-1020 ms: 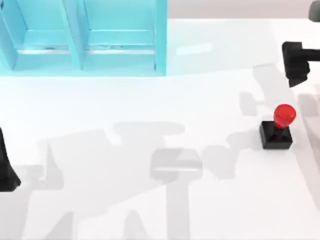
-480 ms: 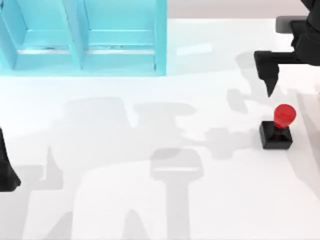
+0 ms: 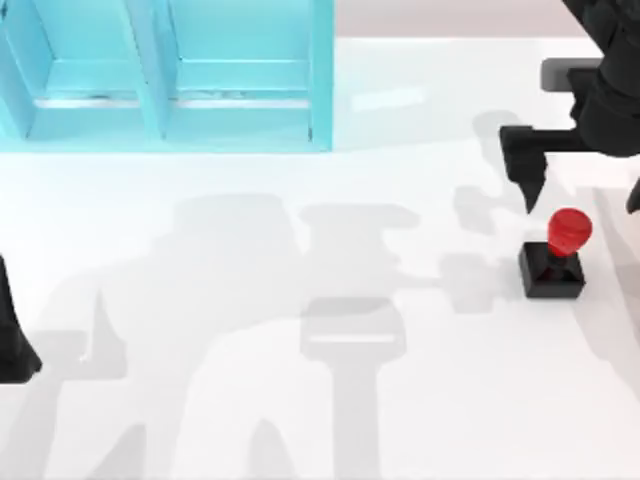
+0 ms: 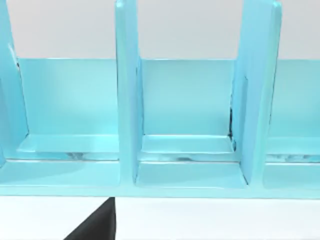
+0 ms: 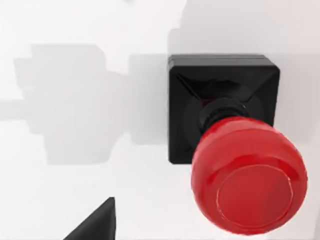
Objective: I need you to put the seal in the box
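Taking the seal (image 3: 556, 256) as our landmark, we read the top view from left to right. Far to the left of the seal, at the left edge of the white surface (image 3: 300, 400), our left arm sits parked; we see its dark left tool (image 3: 14, 335) there, and we cannot tell whether it is released or clenched. In the left wrist view one dark fingertip (image 4: 97, 224) shows in front of the box.

Up and to the left of the seal, well apart from it, stands the light blue box (image 3: 165, 75), which is divided by upright partitions into compartments. The left wrist view faces these compartments (image 4: 187, 120) directly.

The seal stands upright on the surface near the right edge, with its black square base flat on the surface and its glossy red knob on top. It is outside the box. In the right wrist view we look down on the seal (image 5: 235, 150), knob nearest the camera.

Just above the seal, our right tool (image 3: 585, 195) hovers with its fingers released and spread. One finger (image 3: 524, 165) points down beside the knob without touching it. The other finger shows at the right edge.
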Robot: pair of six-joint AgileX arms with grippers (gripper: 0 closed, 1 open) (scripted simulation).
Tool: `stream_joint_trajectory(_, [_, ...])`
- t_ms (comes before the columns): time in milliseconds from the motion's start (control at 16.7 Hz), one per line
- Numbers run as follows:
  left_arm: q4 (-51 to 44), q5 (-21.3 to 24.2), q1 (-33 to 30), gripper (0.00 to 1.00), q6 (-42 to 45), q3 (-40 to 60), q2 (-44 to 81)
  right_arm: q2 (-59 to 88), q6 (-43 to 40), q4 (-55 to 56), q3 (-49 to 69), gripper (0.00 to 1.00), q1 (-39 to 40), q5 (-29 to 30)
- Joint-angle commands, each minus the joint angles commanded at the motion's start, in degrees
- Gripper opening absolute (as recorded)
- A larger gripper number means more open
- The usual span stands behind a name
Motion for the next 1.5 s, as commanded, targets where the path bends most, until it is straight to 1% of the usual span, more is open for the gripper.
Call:
stream_joint_trajectory(300, [0.0, 0.0, 0.0, 1.0, 0.0, 0.0, 0.0, 2.0, 0.3, 12.9, -10.3, 1.0, 0.2, 0.0])
stream_joint_trajectory(420, [0.0, 0.0, 0.0, 1.0, 0.0, 0.0, 0.0, 2.4, 0.3, 14.7, -12.1, 1.0, 0.2, 0.0])
stream_joint_trajectory(660, [0.0, 0.0, 0.0, 1.0, 0.0, 0.0, 0.0, 2.4, 0.3, 14.8, -12.2, 1.0, 0.2, 0.0])
stream_joint_trajectory(1440, [0.0, 0.0, 0.0, 1.0, 0.0, 0.0, 0.0, 2.4, 0.3, 14.8, -12.2, 0.02, 0.2, 0.0])
stream_joint_trajectory(1500, [0.0, 0.0, 0.0, 1.0, 0.0, 0.0, 0.0, 2.4, 0.3, 14.8, -12.2, 0.0, 0.2, 0.0])
